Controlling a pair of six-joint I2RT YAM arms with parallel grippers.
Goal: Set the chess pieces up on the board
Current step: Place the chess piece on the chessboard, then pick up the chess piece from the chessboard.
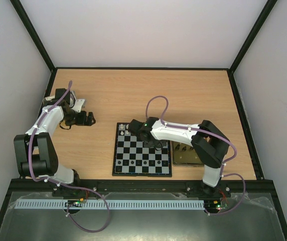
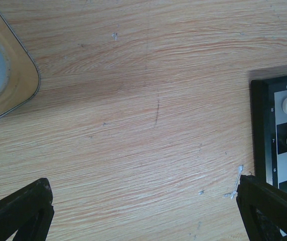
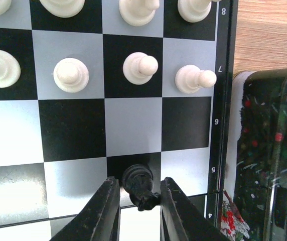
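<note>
Right gripper (image 3: 138, 193): closing around black piece (image 3: 137, 179), not yet gripping it. Hanging over board (image 3: 133, 128), approx row 5, one file in from board's right edge. Can't tell if piece is touching board or just above it.

Left gripper (image 2: 143, 191): spread wide, holding nothing, over bare table (image 2: 133, 100) just off board's left edge, near the row-8 corner. Lid (image 2: 8, 80) further out, well apart from board on that side.

White pieces (image 3: 141, 68) lined up on board's rows 7 and 8, as far as visible. Tin (image 3: 264, 150) just beside board's right edge.

Step in hand, prob.: closing on one black piece to grasp it.

Nxt move calls for gripping the piece, shifting toward board's low-number rows, opposite the white pieces, and picking a free sq. Then keeping the piece upright on set-down, lowering gently, and opening jaws w/o nudging neighbours.
</note>
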